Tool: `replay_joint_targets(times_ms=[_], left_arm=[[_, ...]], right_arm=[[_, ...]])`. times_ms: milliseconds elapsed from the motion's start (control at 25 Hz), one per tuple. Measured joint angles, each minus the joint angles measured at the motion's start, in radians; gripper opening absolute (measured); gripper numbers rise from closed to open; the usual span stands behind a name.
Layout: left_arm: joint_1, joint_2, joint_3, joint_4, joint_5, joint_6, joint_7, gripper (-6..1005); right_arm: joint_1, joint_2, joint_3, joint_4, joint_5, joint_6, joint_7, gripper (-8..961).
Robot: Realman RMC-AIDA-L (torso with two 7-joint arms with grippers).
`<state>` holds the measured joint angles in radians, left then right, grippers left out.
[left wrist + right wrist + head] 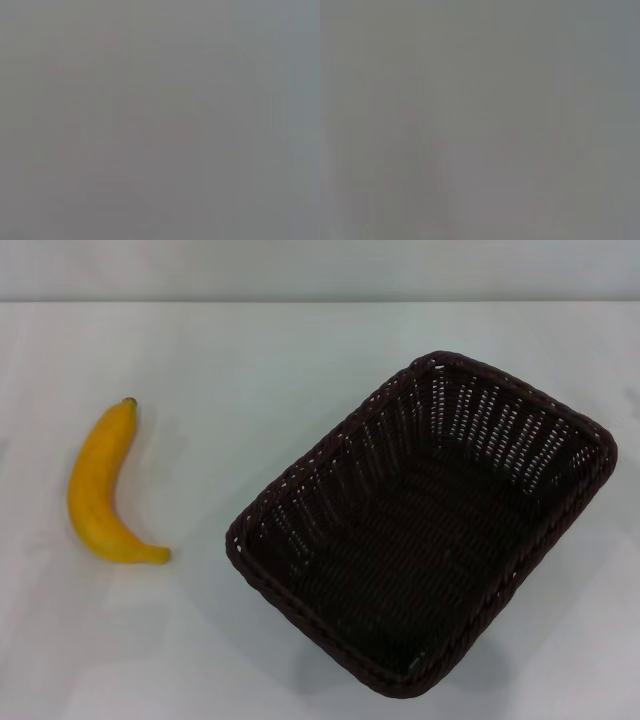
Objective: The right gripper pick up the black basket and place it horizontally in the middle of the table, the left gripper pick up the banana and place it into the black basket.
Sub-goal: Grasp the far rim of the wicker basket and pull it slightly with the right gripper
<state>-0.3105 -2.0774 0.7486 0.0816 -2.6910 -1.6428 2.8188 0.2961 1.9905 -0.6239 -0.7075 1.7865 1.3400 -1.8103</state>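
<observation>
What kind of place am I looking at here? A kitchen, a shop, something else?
Probably a test bench or lab setup, not a kitchen. A plain white table holds only a single banana and an empty black basket set at an angle, with a bare pale wall behind. No robot tool is in view.

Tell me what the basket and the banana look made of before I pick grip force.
The black basket looks like woven wicker or a plastic imitation: dark strands, openwork sides, braided rim, slight sheen. The banana has smooth, even yellow-orange skin without blemishes, so it may be a plastic replica; the pictures cannot settle that.
</observation>
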Motion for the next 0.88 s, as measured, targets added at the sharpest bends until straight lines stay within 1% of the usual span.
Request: replay_joint_targets(times_ms=[80,200,280,360,440,560,600,680,720,800,880], left_arm=[[0.002,0.0,0.0,0.004,-0.007,0.0,-0.01,860],[0.002,0.0,0.0,0.005,-0.009,0.006,-0.021,860],[-0.002,0.0,0.0,0.006,-0.009,0.014,-0.028,860],[-0.004,0.0,0.0,0.006,-0.007,0.017,-0.03,860],[-0.004,0.0,0.003,0.004,-0.005,0.017,-0.031,859],[-0.004,0.0,0.008,-0.001,-0.002,0.017,-0.031,859],[-0.004,0.0,0.008,-0.003,-0.001,0.017,-0.031,859],[-0.004,-0.001,0.008,-0.005,0.0,0.018,-0.031,859],[-0.005,-0.002,0.008,-0.005,0.0,0.019,-0.031,859],[-0.01,-0.003,0.009,-0.006,0.001,0.02,-0.031,859],[-0.01,-0.004,0.01,-0.006,0.002,0.02,-0.034,859]], right_arm=[[0.021,-0.013,-0.037,-0.13,-0.119,-0.025,0.193,857],[0.078,-0.037,-0.099,-0.339,-0.351,-0.017,0.479,854],[0.117,-0.048,-0.136,-0.446,-0.49,0.0,0.626,852],[0.172,-0.055,-0.162,-0.524,-0.607,0.041,0.739,850],[0.238,-0.066,-0.168,-0.55,-0.684,0.122,0.804,847],[0.369,-0.096,-0.178,-0.524,-0.795,0.256,0.908,844],[0.411,-0.101,-0.181,-0.515,-0.851,0.284,0.94,843],[0.465,-0.101,-0.183,-0.508,-0.941,0.313,0.978,841],[0.492,-0.096,-0.184,-0.505,-0.991,0.322,0.995,840],[0.529,-0.09,-0.191,-0.488,-1.05,0.336,1.017,838],[0.572,-0.086,-0.208,-0.441,-1.094,0.344,1.034,836]])
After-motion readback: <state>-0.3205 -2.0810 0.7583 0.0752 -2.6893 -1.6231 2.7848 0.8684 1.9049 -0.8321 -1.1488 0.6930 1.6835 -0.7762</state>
